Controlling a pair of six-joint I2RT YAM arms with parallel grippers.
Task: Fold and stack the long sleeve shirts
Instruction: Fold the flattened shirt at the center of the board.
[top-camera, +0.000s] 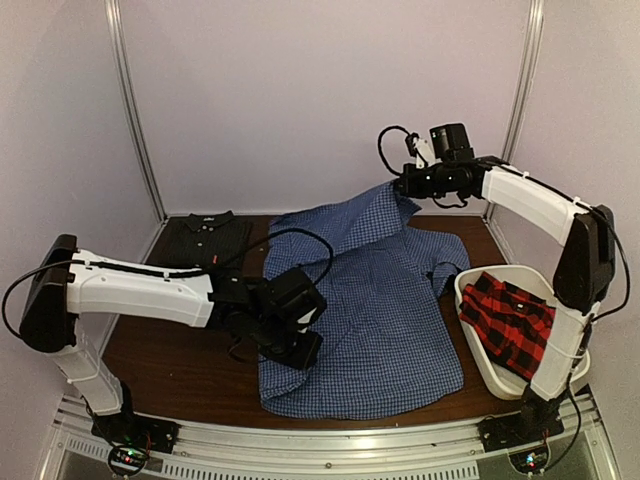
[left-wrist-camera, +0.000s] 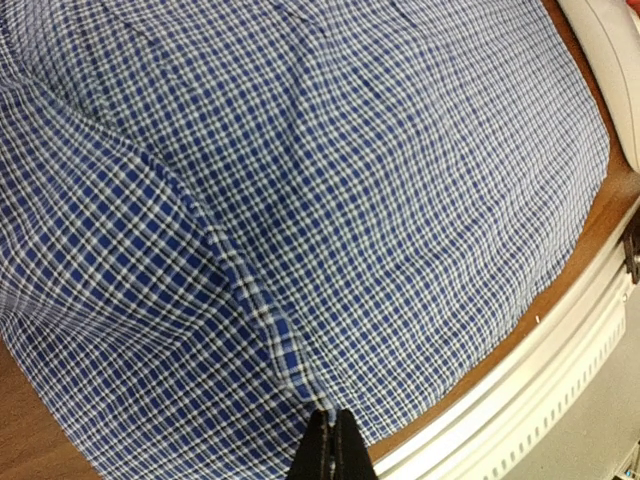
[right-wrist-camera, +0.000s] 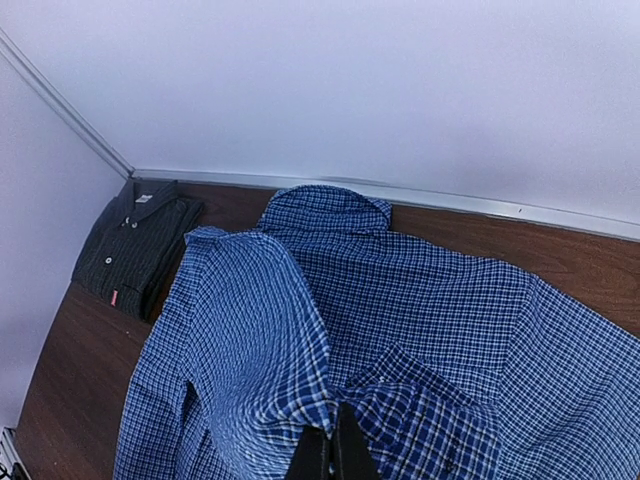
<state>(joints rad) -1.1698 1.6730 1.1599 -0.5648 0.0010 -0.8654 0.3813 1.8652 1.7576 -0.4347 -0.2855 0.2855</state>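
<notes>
We find the blue gingham shirt (top-camera: 385, 320) mid-table, collar far, hem near, long axis running near to far. The left gripper (left-wrist-camera: 332, 448) is pinched tight on its near-left edge; the right gripper (right-wrist-camera: 333, 452) clamps a raised fold at the far end, so each arm holds its own end

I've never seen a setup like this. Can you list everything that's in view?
blue checked shirt: one, blue and white, spread across the middle of the table
dark shirt: one, charcoal, folded at the far left corner
plaid shirt: one, red and black, in the tub
tub: one, white, right side
table: one, brown
arms: two, white and black, near edge
left gripper: black, shut on the blue checked shirt
right gripper: black, shut on the blue checked shirt, lifting it
</notes>
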